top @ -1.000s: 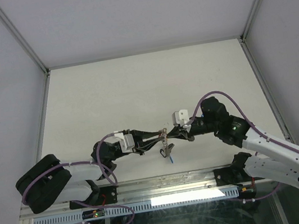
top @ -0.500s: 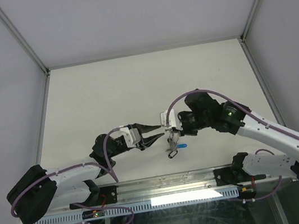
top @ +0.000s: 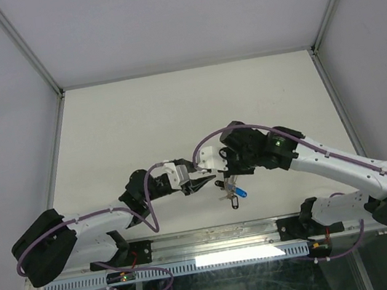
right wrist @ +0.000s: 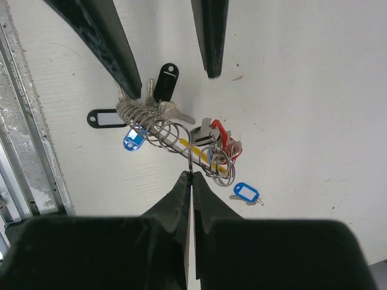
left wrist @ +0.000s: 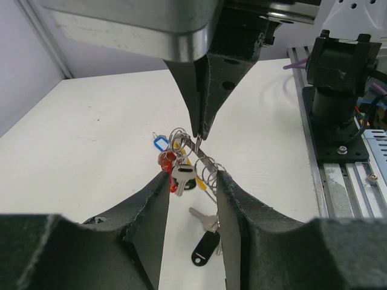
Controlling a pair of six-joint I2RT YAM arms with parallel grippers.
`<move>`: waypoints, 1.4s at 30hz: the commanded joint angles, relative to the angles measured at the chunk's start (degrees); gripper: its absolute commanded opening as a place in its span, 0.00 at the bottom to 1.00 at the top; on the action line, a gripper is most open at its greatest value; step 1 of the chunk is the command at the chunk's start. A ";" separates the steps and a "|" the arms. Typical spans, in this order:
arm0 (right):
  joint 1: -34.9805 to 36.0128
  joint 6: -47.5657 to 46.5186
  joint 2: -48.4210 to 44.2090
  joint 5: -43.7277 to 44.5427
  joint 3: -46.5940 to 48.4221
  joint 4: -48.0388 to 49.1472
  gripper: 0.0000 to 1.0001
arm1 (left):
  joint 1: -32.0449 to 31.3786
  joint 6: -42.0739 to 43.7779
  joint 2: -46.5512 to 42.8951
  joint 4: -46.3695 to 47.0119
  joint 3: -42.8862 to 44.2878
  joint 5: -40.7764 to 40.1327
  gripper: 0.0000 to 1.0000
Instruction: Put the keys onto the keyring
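My right gripper [top: 222, 174] is shut on the wire of the keyring [right wrist: 158, 128], a stretched silvery coil, and holds it well above the table; its closed tips [right wrist: 191, 176] show in the right wrist view. Several keys hang from the coil with black [right wrist: 166, 80], blue [right wrist: 133, 140], red [right wrist: 221, 136] and yellow [right wrist: 199, 150] tags. One blue-tagged key [right wrist: 245, 193] lies loose on the table. My left gripper [left wrist: 191, 176] is open, its fingers [left wrist: 151, 205] on either side of the ring's near end [left wrist: 208, 166]. A black-tagged key [left wrist: 205, 244] lies between them.
The metal rail [left wrist: 338, 181] along the table's near edge and the right arm's base [left wrist: 335, 90] stand close on the right in the left wrist view. The white table [top: 173, 111] stretches to the far wall.
My left gripper has let go of the keyring and opened. My right gripper has carried the ring with its keys a little to the right.
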 commanded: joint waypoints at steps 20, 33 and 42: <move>3.06 1.28 -1.32 -2.52 0.83 8.82 0.00 | -2.88 1.81 9.03 1.80 7.98 2.85 0.28; 3.19 1.35 -2.89 -4.11 -0.51 11.66 0.00 | -2.93 5.35 10.07 -3.35 9.12 1.80 0.23; 3.19 1.84 -5.56 -4.49 -2.67 13.86 0.00 | -2.92 1.75 8.77 8.82 3.36 0.43 0.23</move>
